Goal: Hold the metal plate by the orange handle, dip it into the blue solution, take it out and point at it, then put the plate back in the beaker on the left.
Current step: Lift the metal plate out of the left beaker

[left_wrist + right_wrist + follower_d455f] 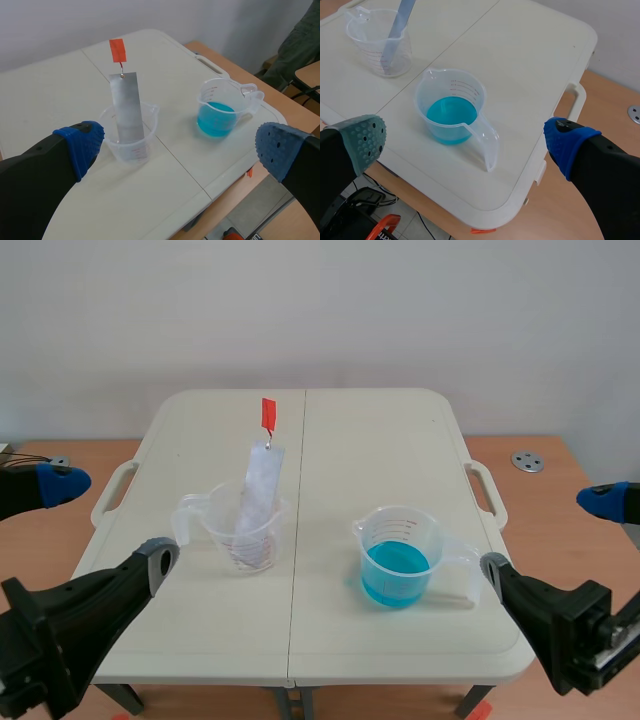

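On the white folding table (400, 440), scene view: the clear beaker (212, 528) is my landmark. Inside it stands the metal plate (262, 480), tilted, lower end down in the beaker, upper part leaning against the rim. At the plate's top the orange handle (268, 416) sticks up well above the clear beaker, and nothing touches it. To the clear beaker's right, well apart and across the table's centre seam, sits the second beaker (400, 525), with blue solution (396, 578) in its lower part. My left gripper (110, 520) hangs low near the clear beaker, on the side away from the second beaker. Its fingers are spread wide with nothing between them. My right gripper (546, 534) is far from the clear beaker, past the second beaker. Its fingers are likewise spread and hold nothing.

Left wrist view: the clear beaker sits ahead of my left gripper, between the spread fingers and nearer the left one. The plate is in it, handle on top. The second beaker lies off to the clear beaker's side, toward my right finger, apart from it.

Right wrist view: the second beaker is just ahead, between my right gripper's parted fingers, with its side grip turned toward me. The clear beaker is farther out past it, toward the grey-green pad. The plate is in it, upper end out of frame.
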You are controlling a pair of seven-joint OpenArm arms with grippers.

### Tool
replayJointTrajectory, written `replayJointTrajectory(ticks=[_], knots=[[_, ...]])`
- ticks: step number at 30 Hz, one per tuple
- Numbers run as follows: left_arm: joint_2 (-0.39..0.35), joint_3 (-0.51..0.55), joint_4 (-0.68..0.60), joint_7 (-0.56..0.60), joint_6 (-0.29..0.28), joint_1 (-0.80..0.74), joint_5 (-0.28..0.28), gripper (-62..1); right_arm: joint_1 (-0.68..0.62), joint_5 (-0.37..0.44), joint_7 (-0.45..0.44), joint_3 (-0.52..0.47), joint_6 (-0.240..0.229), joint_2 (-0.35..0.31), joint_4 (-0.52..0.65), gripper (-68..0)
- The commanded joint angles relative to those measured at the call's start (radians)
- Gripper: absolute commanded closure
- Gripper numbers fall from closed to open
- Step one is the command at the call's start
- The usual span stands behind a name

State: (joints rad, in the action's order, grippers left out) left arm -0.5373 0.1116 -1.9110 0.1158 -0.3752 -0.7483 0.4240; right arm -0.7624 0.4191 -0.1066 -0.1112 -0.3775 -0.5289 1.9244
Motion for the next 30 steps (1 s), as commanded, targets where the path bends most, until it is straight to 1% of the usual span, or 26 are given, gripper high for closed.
replayJointTrajectory(ticks=[1, 18, 25, 27, 28, 29, 30], knots=[[0.01, 0.006, -0.014, 0.014, -0.002, -0.002, 0.002, -62.3, 0.01, 0.01, -0.008, -0.008, 0.004, -0.008, 0.004, -66.3], [0.01, 0.006, -0.014, 0.014, -0.002, -0.002, 0.002, -62.3, 0.019, 0.002, -0.005, -0.008, 0.004, -0.008, 0.004, -66.3], [0.01, 0.006, -0.014, 0.014, -0.002, -0.002, 0.002, -62.3, 0.077, 0.002, -0.004, -0.006, 0.002, -0.008, 0.004, -66.3], [0.01, 0.006, -0.014, 0.014, -0.002, -0.002, 0.002, -62.3, 0.1, 0.002, -0.004, -0.006, -0.011, -0.008, 0.004, -66.3], [0.01, 0.006, -0.014, 0.014, -0.002, -0.002, 0.002, -54.1, 0.112, 0.002, -0.004, -0.006, -0.013, -0.008, 0.004, -66.3], [0.01, 0.006, -0.014, 0.012, -0.002, -0.002, 0.002, -41.0, 0.125, 0.003, -0.004, -0.005, -0.015, -0.008, 0.004, -66.3], [0.01, 0.006, -0.014, 0.004, -0.002, -0.002, 0.002, -25.3, 0.14, 0.003, -0.001, 0.002, -0.015, -0.008, 0.004, -66.3]])
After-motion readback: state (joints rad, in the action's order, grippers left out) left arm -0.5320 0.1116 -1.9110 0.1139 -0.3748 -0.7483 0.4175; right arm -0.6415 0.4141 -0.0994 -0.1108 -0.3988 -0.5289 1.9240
